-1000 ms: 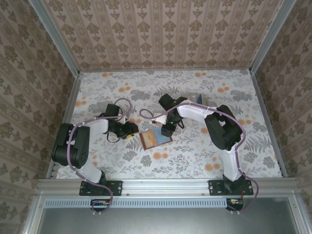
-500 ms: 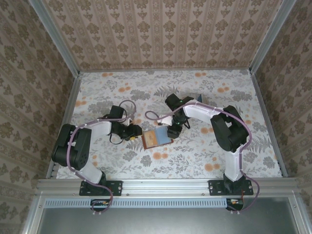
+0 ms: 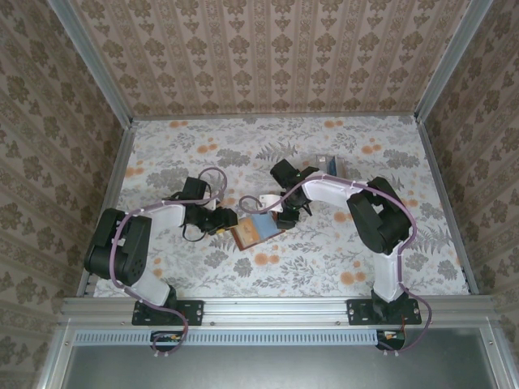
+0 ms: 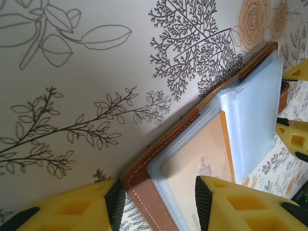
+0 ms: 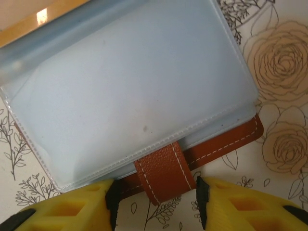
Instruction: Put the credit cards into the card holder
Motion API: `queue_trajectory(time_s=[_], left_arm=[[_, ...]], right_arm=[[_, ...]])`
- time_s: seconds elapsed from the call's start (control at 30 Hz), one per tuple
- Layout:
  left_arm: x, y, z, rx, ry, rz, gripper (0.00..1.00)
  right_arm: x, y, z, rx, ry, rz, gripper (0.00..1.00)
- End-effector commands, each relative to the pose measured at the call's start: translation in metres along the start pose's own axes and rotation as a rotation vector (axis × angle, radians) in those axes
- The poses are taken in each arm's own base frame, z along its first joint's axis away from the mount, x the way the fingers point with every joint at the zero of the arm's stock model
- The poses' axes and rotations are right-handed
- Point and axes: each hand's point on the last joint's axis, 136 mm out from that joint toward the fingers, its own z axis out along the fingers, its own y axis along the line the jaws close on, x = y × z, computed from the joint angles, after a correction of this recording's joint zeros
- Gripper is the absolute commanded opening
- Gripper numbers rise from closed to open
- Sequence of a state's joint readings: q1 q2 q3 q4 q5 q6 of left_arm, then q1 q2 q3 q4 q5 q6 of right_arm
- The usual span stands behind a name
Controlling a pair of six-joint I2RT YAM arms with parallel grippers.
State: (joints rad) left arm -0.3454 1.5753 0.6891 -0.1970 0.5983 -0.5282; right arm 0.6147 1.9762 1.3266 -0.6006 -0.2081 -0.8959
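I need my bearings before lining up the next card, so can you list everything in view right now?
reddish-brown leather folding card holder: one, lying open at mid-table, clear sleeves up.
closing tab: one, reddish-brown, on the holder's edge.
tan flat card: one, inside a sleeve.
pale blue flat panel: one, on the holder's tab side; card or sleeve page, cannot tell.
grey and tan flat pieces: count unclear, far side behind the right arm; likely cards.
floral table: one, white with grey leaves and orange flowers.
left gripper: yellow fingers, open, over the holder's edge.
right gripper: yellow fingers, open, either side of the tab.
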Motion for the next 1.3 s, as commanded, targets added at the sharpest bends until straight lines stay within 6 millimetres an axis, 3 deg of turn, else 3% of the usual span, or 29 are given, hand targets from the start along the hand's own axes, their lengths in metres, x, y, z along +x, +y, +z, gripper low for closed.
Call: queue_trajectory(time_s=[0.0, 0.4, 0.73, 0.83, 1.1, 1.27], left_arm=[[0.019, 0.019, 0.008, -0.065, 0.051, -0.049, 0.48], [0.015, 0.019, 0.013, -0.075, 0.057, -0.058, 0.4], [0.017, 0.02, 0.014, -0.073, 0.067, -0.056, 0.4], [0.018, 0.02, 0.015, -0.067, 0.074, -0.057, 0.41], [0.01, 0.01, 0.016, -0.015, 0.044, -0.041, 0.43], [0.004, -0.003, 0.021, 0.067, 0.044, -0.035, 0.38]], right_arm=[[-0.001, 0.006, 0.004, -0.019, 0.007, -0.062, 0.51], [-0.011, -0.008, -0.011, -0.023, 0.001, -0.151, 0.52], [0.012, 0.017, 0.015, -0.146, 0.085, -0.15, 0.5], [0.014, 0.015, 0.017, -0.137, 0.097, -0.147, 0.41], [-0.025, 0.028, -0.001, -0.086, -0.075, -0.088, 0.25], [-0.041, 0.035, -0.007, -0.07, -0.113, -0.002, 0.15]])
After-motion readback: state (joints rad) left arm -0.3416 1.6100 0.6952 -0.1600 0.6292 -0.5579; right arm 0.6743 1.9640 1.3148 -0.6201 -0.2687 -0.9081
